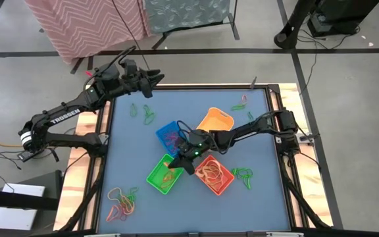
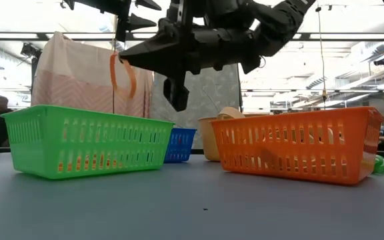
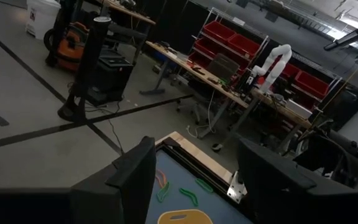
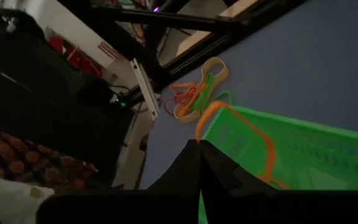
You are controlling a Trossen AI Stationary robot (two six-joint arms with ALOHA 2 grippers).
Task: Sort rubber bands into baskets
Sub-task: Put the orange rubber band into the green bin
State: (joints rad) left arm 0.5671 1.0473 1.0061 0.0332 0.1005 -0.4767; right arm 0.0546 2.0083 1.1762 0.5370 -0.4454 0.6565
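From above, the right gripper (image 1: 174,164) hangs over the green basket (image 1: 164,175), which sits beside the blue basket (image 1: 170,135), the orange basket (image 1: 214,174) and the yellow basket (image 1: 214,120) in the middle of the table (image 1: 262,204); loose rubber bands (image 1: 122,202) lie in a heap near the front left corner, and more lie near the far edge and beside the orange basket. The left gripper (image 1: 151,78) waits raised at the far left corner of the table. In the low view the right gripper (image 2: 176,93) is above the green basket (image 2: 85,141) with an orange band (image 2: 123,75) hanging from its tips over the basket, so I judge that the step in hand is the delivery of this band. In the left wrist view the left fingers (image 3: 135,180) stand apart with nothing between them. In the right wrist view the right fingers (image 4: 197,168) are pressed together on the orange band (image 4: 241,127), which loops over the green basket (image 4: 303,149), with the heap (image 4: 194,93) beyond. Green is the fitting basket for an orange band, as it already holds orange bands, so the next move calls for letting go here.
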